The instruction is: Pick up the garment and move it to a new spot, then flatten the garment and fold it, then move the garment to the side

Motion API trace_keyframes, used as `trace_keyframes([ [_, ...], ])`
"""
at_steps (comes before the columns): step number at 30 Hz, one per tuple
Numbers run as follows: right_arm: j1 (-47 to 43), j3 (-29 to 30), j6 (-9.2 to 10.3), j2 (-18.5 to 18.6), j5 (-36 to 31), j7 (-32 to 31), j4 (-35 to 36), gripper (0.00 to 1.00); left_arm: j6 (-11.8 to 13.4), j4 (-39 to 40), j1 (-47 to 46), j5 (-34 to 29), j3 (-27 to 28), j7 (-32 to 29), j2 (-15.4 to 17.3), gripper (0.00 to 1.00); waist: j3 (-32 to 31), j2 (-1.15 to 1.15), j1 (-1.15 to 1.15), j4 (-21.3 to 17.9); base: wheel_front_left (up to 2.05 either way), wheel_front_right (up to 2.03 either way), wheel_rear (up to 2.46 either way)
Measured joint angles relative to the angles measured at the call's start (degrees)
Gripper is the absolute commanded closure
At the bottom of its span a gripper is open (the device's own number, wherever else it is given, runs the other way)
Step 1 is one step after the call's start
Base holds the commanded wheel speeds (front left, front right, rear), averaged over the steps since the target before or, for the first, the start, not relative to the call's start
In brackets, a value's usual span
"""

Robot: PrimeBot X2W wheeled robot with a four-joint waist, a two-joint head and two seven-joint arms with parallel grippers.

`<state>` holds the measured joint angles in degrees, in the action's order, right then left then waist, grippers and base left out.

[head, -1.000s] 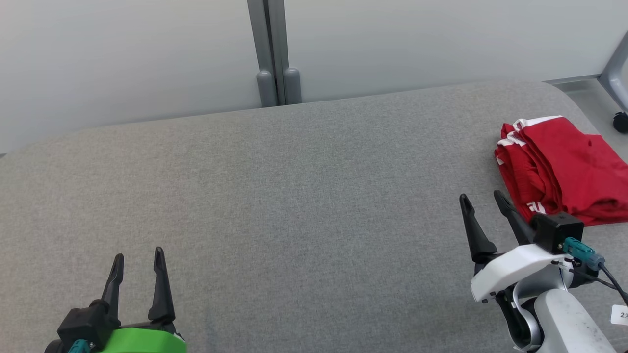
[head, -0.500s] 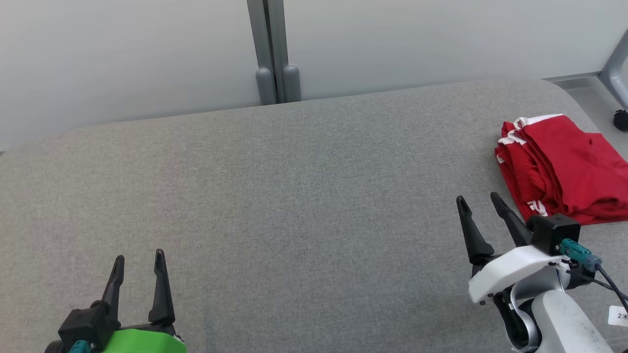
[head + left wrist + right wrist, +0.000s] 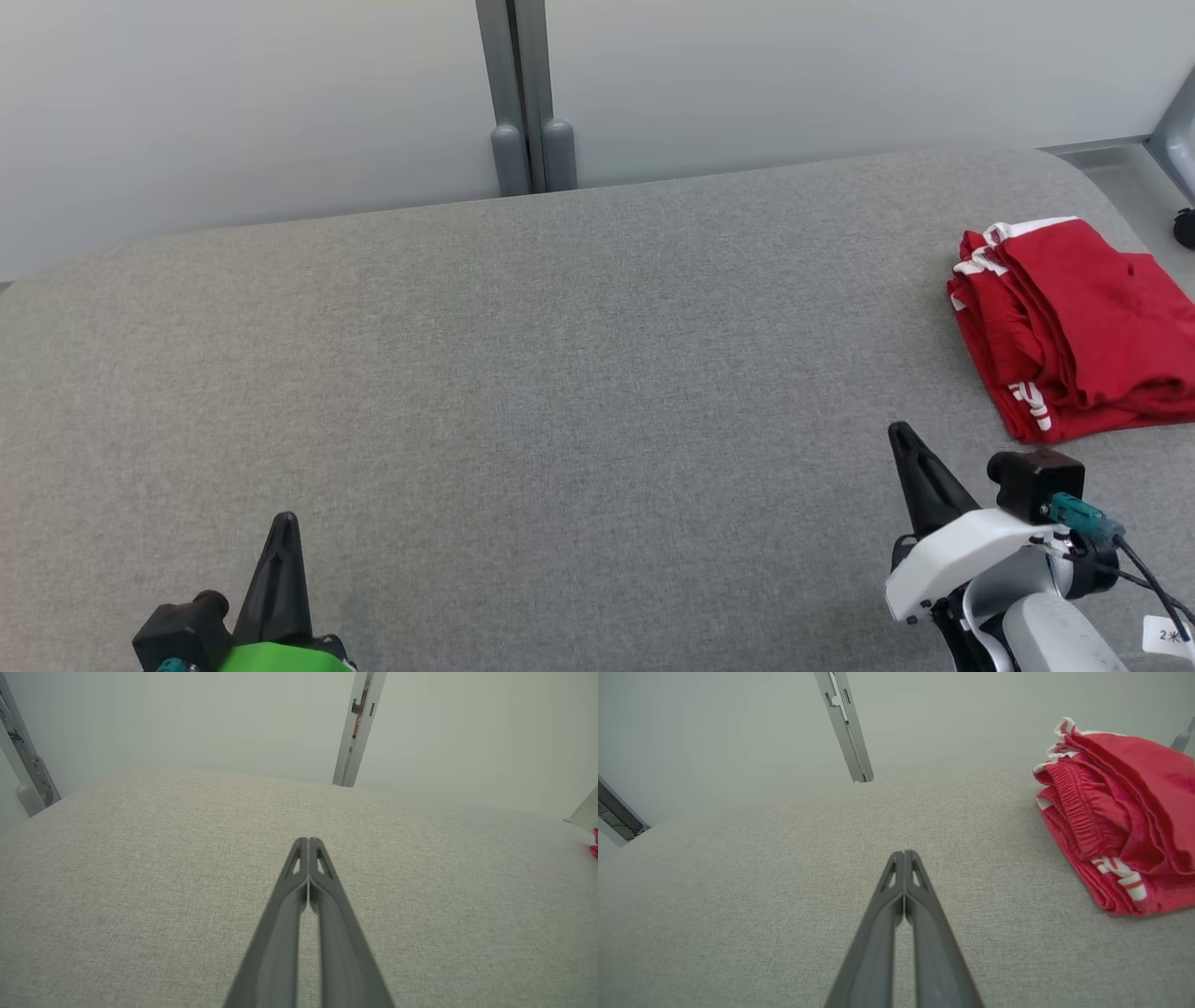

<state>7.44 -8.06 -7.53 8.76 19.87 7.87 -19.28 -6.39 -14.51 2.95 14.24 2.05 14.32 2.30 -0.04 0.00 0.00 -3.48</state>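
the red garment lies folded by the right edge of the grey table, toward its far corner. the left claw and right claw are pinched narrow, holding nothing. the job looks finished: draw both arms away without brushing the fold. the garment's right side is cut off and its lower layers are hidden.

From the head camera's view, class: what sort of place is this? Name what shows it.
Probably a robot test workspace, not a home: a broad grey fabric-covered table, plain pale wall panels joined by a metal post, and one folded red garment at the table's right.
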Motion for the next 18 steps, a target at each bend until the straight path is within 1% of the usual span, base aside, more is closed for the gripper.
trace_keyframes([
  [18,-0.2,3.3,0.00,-1.3,16.4,-3.3,0.8,1.00,-0.1,-0.2,-0.8,17.9,1.0,-4.8,0.0,1.00,0.0,0.00,0.00,0.5,0.00,0.00,0.00],
])
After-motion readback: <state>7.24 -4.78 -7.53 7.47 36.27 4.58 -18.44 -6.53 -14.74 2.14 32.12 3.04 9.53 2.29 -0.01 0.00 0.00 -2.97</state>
